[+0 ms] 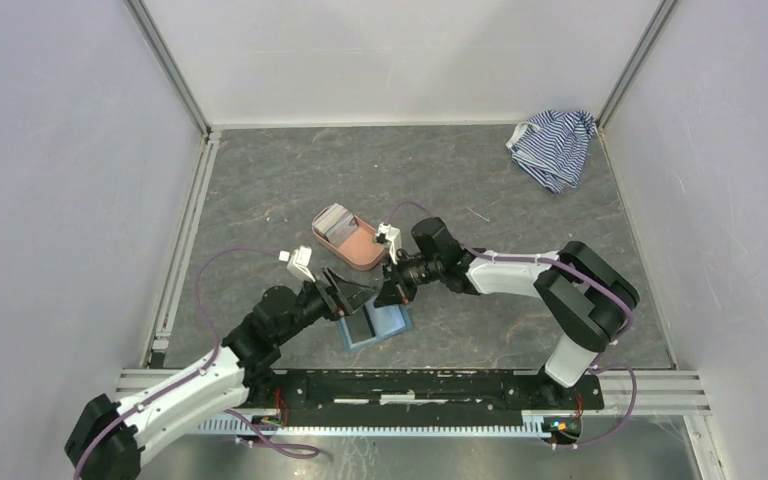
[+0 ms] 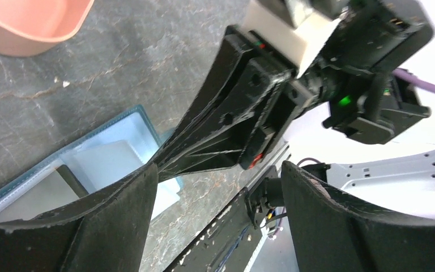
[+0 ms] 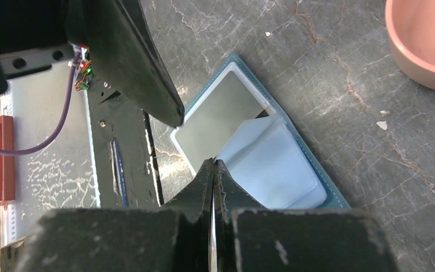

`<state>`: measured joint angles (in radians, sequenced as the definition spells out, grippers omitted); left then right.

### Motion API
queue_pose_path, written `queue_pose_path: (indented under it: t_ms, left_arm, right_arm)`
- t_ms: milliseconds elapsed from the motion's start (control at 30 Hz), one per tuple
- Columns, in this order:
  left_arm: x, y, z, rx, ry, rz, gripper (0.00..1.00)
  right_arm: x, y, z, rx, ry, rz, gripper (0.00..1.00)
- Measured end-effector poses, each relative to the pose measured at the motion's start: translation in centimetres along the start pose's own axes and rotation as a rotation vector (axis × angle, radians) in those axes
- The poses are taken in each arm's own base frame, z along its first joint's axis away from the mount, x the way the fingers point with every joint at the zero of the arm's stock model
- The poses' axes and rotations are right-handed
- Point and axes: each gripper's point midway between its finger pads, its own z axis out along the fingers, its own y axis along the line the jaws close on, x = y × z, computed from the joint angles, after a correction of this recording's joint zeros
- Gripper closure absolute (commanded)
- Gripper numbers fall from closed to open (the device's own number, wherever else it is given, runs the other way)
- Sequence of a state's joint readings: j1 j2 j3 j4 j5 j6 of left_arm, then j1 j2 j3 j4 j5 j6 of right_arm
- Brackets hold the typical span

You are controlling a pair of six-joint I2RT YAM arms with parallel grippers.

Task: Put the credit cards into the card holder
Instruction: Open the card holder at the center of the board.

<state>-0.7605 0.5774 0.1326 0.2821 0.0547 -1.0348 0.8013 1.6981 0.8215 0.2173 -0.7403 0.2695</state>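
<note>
— Card holder (image 1: 375, 325) first: where is it lying?

— Open and flat on the counter (image 1: 520, 320), lining up. It's right under the tips of the right hand (image 3: 213, 164) and just beside the left hand (image 1: 353, 290), between the two.

— And the hands?

— The right one is pressed together, with its tips down at the edge of the pale blue pocket. I see that edge pinched between them. The left one is spread wide and empty, hovering over the holder's other half.

— Which way does it point?

— Its long axis runs from one hand across to the other, a little slanted. The pocket is on the right hand's side, and its mouth looks to open toward the fold, facing the left hand. A pale grey panel fills the other half; card or window, I can't tell.

— The credit cards (image 1: 332, 217)?

— Stacked in the salmon-pink tray (image 1: 365, 255), just beyond both hands.

— So how to do it well?

— I'd let the right hand pin the pocket side so the holder can't skate. The left can fetch one card, line its long edge up with the holder's axis, and slide it in low from the fold. A steep entry would likely catch on the pocket lip.
</note>
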Motion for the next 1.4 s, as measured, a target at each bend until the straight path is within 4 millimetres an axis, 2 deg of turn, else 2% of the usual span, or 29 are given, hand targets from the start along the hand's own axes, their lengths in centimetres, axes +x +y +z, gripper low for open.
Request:
queue_pose_path:
  t_ms: [133, 233, 333, 467, 600, 733, 833, 900, 933, 1033, 1133, 1167, 1267, 1400]
  left_arm:
    - [1.2, 1.1, 0.8, -0.028, 0.049, -0.022, 0.33]
    - [2.3, 2.5, 1.5, -0.074, 0.09, -0.038, 0.38]
    - [2.8, 3.3, 1.7, -0.103, 0.108, -0.044, 0.38]
    - [2.6, 3.5, 1.8, -0.112, 0.098, -0.043, 0.38]
    - [2.4, 3.4, 1.8, -0.109, 0.087, -0.042, 0.41]
    - [2.4, 3.8, 1.7, -0.121, 0.081, -0.041, 0.43]
    - [2.3, 4.8, 1.6, -0.181, 0.077, -0.029, 0.35]
    - [1.5, 5.3, 1.6, -0.25, 0.067, 0.014, 0.25]
    - [0.6, 5.0, 1.7, -0.268, 0.051, 0.041, 0.2]
    - [-3.6, 2.0, 2.1, -0.28, -0.037, 0.133, 0.1]
    - [-7.6, -1.1, 2.7, -0.272, -0.118, 0.208, 0.07]
    - [-8.3, -1.3, 2.7, -0.277, -0.131, 0.216, 0.07]
    - [-9.1, -1.0, 3.5, -0.325, -0.115, 0.267, 0.06]
    - [-8.0, 1.2, 3.9, -0.402, -0.039, 0.296, 0.0]
  right_arm:
    - [0.0, -0.4, 0.1, 0.015, -0.008, 0.004, 1.0]
    - [0.3, -1.0, -0.1, 0.037, -0.009, 0.014, 1.0]
    - [0.5, -2.3, -0.5, 0.084, -0.005, 0.023, 1.0]
    - [1.0, -4.5, -1.4, 0.171, 0.005, 0.022, 1.0]
    - [2.4, -6.0, -2.2, 0.227, 0.03, 0.029, 1.0]
    - [3.3, -6.4, -2.4, 0.237, 0.046, 0.027, 1.0]
    - [3.2, -6.4, -2.6, 0.234, 0.043, 0.023, 0.99]
    - [3.2, -6.5, -2.7, 0.231, 0.037, 0.019, 0.95]
    - [3.2, -6.6, -2.9, 0.227, 0.036, 0.017, 0.94]
    - [3.0, -6.5, -3.2, 0.206, 0.031, -0.005, 0.9]
    - [2.8, -6.3, -3.4, 0.185, 0.026, -0.034, 0.89]
    - [2.8, -6.2, -3.4, 0.179, 0.027, -0.045, 0.88]
    - [3.0, -6.0, -3.4, 0.161, 0.039, -0.069, 0.86]
    - [2.9, -6.1, -3.5, 0.159, 0.059, -0.097, 0.8]
